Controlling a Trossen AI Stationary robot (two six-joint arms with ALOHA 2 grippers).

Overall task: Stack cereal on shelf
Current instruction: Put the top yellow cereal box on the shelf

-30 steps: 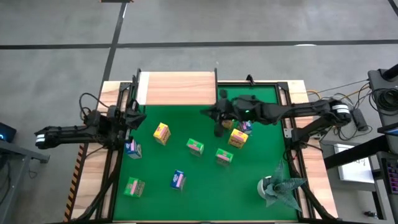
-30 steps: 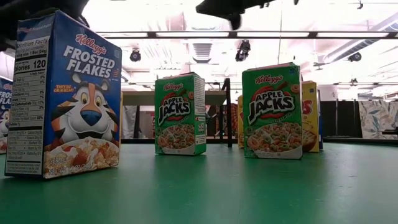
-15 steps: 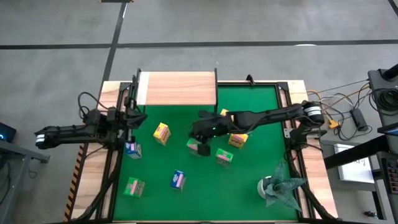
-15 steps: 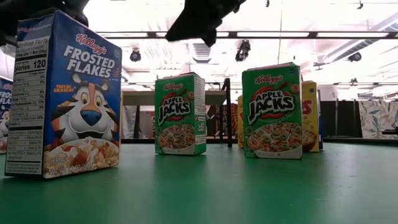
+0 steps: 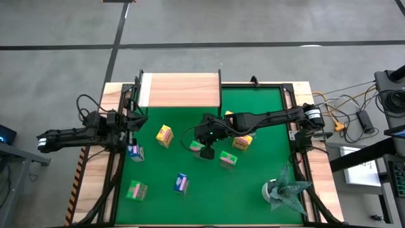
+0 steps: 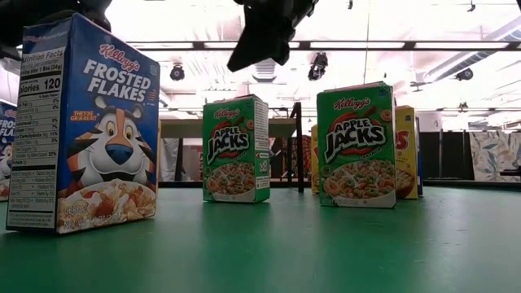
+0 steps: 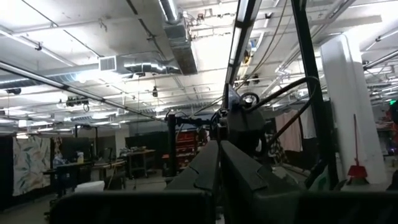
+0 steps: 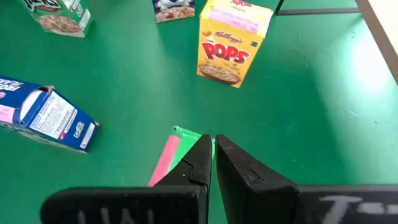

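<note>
Since a second ago my right gripper (image 5: 204,152) has swung from the far boxes to hover, fingers pressed together, directly over the upright green cereal box (image 5: 197,148) mid-mat, nearer it than the parked left gripper (image 5: 130,124).

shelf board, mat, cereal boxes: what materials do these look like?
Shelf: light natural wood, matte, with faint grain streaks; looks unpainted.
Mat: flat green sheet, smooth with a slight sheen, probably felt or rubber; hard to tell which.
Cereal boxes, e.g. the Apple Jacks box: thin printed cardboard with crisp folded edges and a slight sheen on the print.
</note>
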